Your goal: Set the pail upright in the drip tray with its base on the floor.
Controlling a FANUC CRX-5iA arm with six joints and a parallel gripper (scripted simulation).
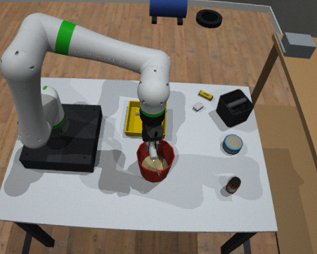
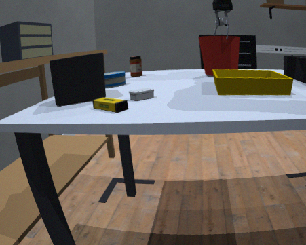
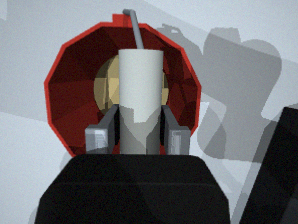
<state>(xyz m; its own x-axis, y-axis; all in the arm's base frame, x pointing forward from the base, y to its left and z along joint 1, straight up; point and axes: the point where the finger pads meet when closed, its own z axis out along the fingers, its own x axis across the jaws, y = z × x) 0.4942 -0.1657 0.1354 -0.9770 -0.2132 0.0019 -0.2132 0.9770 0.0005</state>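
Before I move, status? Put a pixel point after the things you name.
Jaws (image 1: 153, 150) (image 2: 222, 22) shut on pail's white grip (image 1: 152, 151) (image 2: 221, 22) (image 3: 141, 95). Red pail (image 1: 154, 175) (image 2: 221, 54) (image 3: 75, 65) upright, outside yellow tray (image 1: 128, 117) (image 2: 254, 86). Nothing seen between pail and tray.

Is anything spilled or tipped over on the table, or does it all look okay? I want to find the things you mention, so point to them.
Nothing looks odd. The red pail (image 1: 155, 176) (image 2: 221, 55) (image 3: 67, 95) stands upright outside the yellow tray (image 1: 128, 134) (image 2: 254, 86), its handle (image 1: 152, 152) (image 3: 141, 90) in the claw (image 1: 152, 147) (image 2: 221, 22) (image 3: 140, 117). I see no spill.

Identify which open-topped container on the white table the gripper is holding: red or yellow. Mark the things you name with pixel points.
The red round pail (image 1: 145, 172) (image 2: 221, 55) (image 3: 60, 100): the gripper (image 1: 152, 150) (image 2: 221, 22) (image 3: 140, 117) is shut on its white handle grip; the yellow rectangular tray (image 1: 133, 134) (image 2: 254, 86) is ungripped.
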